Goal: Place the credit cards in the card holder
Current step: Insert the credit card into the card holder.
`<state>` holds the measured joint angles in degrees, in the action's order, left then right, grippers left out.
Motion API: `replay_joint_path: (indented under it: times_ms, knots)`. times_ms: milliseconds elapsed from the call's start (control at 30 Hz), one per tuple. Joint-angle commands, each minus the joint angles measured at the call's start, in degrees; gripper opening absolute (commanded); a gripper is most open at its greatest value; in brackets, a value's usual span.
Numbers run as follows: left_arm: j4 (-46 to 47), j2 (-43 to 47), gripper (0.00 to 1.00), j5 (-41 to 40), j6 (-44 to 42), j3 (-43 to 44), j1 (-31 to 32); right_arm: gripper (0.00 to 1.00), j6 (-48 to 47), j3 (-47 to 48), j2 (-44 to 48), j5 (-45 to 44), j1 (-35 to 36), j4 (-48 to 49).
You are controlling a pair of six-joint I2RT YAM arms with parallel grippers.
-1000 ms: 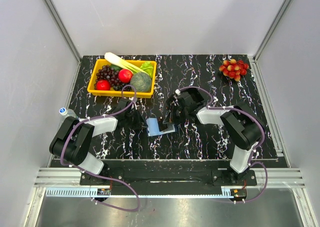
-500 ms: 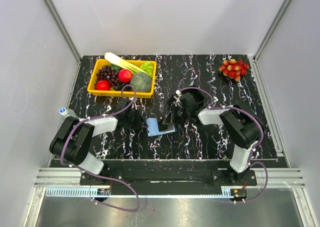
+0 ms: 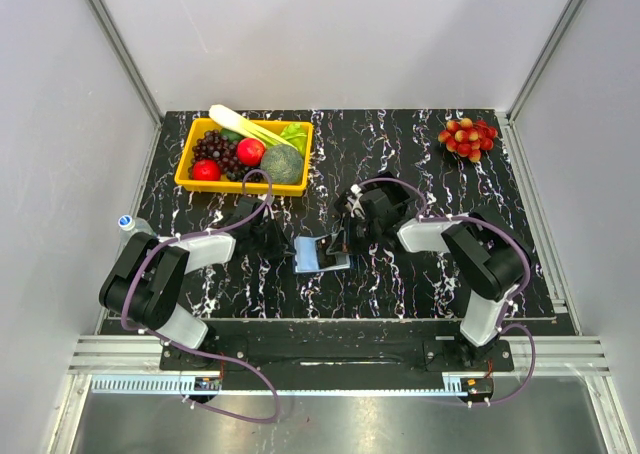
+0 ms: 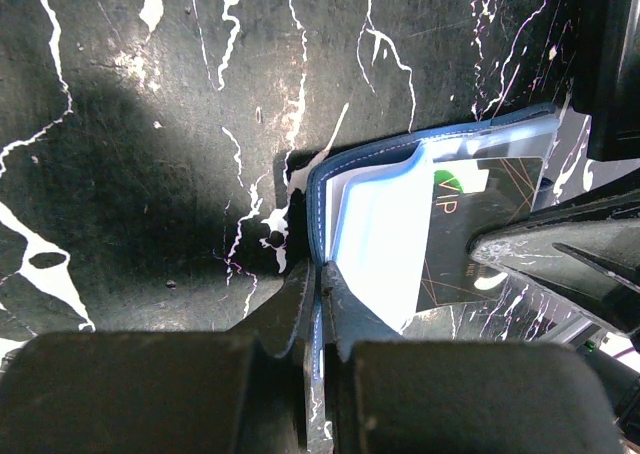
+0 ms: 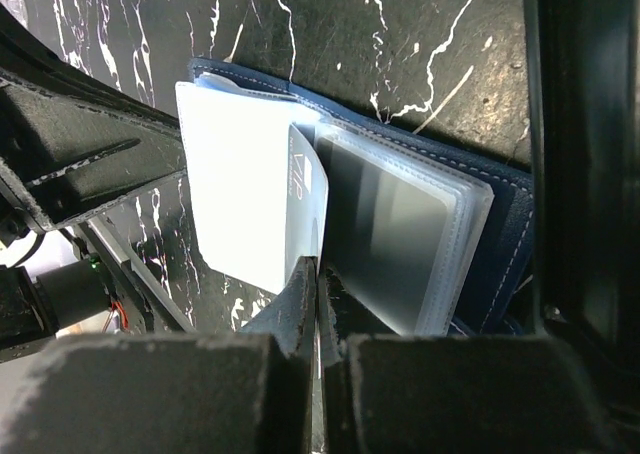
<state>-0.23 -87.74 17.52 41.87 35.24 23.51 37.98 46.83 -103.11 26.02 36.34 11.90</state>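
The card holder (image 3: 312, 255) lies open on the black marbled table between my two grippers. In the left wrist view its dark-blue cover (image 4: 318, 189) and light-blue sleeves (image 4: 380, 244) show. My left gripper (image 4: 320, 274) is shut on the edge of the cover. My right gripper (image 5: 318, 274) is shut on a thin credit card (image 5: 308, 189), held edge-on against the clear sleeves (image 5: 400, 234). The same card shows its dark "VIP" face in the left wrist view (image 4: 470, 219), partly inside the holder. Other cards are out of view.
A yellow basket (image 3: 183, 170) of fruit and vegetables stands at the back left. A cluster of red fruit (image 3: 467, 136) lies at the back right. A small bottle (image 3: 127, 223) sits at the table's left edge.
My right gripper has moved slightly right and down with the card, still over the open card holder. The left arm has stayed in place.
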Motion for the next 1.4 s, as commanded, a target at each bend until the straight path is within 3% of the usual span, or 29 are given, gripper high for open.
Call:
replay_joint_path:
  times_ms: [0,200,367,700,767,900,1233,1367]
  knots:
    - [-0.9,-1.8,0.00,-3.9,-0.7,-0.5,0.3,0.00,-1.1,-0.2,-5.4,-0.7,2.2,-9.2]
    - [-0.7,-1.6,0.00,-3.8,-0.6,-1.3,0.2,0.00,1.6,3.3,-6.6,-5.3,2.2,-11.5]
    - [-0.5,-1.7,0.00,-3.7,-0.6,-1.7,0.3,0.00,1.0,5.3,-8.3,-1.7,2.2,-11.5]
    - [-0.6,-1.3,0.00,-3.7,-0.4,-1.6,0.3,0.12,-1.6,8.5,-9.5,0.4,4.9,-19.0]
    - [-0.7,-1.1,0.00,-3.8,-0.4,-1.6,0.3,0.24,-1.7,8.7,-7.0,-2.2,4.9,-20.7]
    - [-0.6,-0.9,0.00,-3.8,-0.3,-1.8,0.3,0.39,-1.8,8.9,-2.0,-8.5,4.8,-22.8]
    - [-0.6,-0.3,0.00,-3.1,-0.6,-1.6,0.3,0.45,-2.8,11.9,-0.4,-10.3,4.8,-25.8]
    - [-0.6,0.5,0.00,-2.8,-0.6,-1.6,0.3,0.47,-2.6,14.3,0.8,-16.4,6.1,-29.1]
